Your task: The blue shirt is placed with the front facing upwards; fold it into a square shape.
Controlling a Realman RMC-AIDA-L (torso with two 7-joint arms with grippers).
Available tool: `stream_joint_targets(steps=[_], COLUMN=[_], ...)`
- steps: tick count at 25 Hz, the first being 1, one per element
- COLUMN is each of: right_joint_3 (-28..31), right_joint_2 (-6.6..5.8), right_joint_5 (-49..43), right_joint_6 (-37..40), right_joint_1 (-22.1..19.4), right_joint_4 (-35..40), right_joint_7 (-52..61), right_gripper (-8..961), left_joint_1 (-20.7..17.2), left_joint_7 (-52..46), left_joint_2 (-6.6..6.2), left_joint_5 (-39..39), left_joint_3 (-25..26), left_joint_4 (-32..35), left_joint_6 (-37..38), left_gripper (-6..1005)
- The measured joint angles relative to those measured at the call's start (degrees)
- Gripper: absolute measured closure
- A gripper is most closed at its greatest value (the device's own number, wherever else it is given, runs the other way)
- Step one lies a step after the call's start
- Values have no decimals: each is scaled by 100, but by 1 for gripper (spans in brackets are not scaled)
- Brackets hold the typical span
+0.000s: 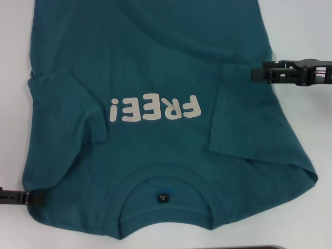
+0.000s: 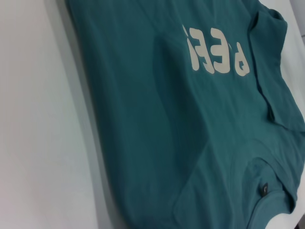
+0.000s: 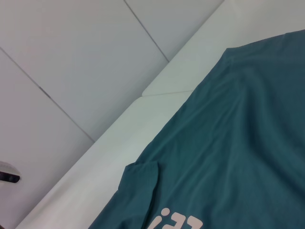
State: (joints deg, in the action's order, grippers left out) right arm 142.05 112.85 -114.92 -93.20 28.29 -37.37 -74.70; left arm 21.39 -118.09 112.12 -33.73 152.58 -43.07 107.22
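Each gripper's grip cannot be told: left gripper [image 1: 32, 198] and right gripper [image 1: 254, 73] touch the blue shirt [image 1: 155, 67] edges; print reads "FREE!" [image 1: 154, 109].

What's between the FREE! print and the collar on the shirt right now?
Head view: only plain teal fabric of the blue shirt lies between the print and the collar; both folded-in sleeves sit off to the sides.

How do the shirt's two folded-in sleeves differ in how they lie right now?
On the blue shirt, the left sleeve lies slanted, its cuff edge running diagonally toward the print, with wrinkles beside it. The right sleeve lies nearly straight, its cuff edge almost vertical and flatter. The right gripper sits at the right sleeve's upper corner; the left gripper sits lower, by the shoulder below the left sleeve. Both sleeves are folded inward over the front, flanking "FREE!".
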Motion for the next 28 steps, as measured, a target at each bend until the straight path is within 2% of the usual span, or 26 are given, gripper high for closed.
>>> stream_joint_targets(steps=[17, 28], right_joint_3=[-3, -2], right_joint_2=[0, 0], right_joint_5=[4, 5], right_joint_6=[30, 39], right_joint_1=[10, 18], right_joint_4=[-3, -3], right_joint_7=[0, 0], right_gripper=[25, 25], left_joint_1=[62, 171], left_joint_7=[-178, -302], left_joint_2=[-40, -9], left_joint_5=[35, 230], left_joint_3=[0, -9], left_joint_4=[-31, -106], left_joint_6=[-82, -104], left_gripper=[113, 114])
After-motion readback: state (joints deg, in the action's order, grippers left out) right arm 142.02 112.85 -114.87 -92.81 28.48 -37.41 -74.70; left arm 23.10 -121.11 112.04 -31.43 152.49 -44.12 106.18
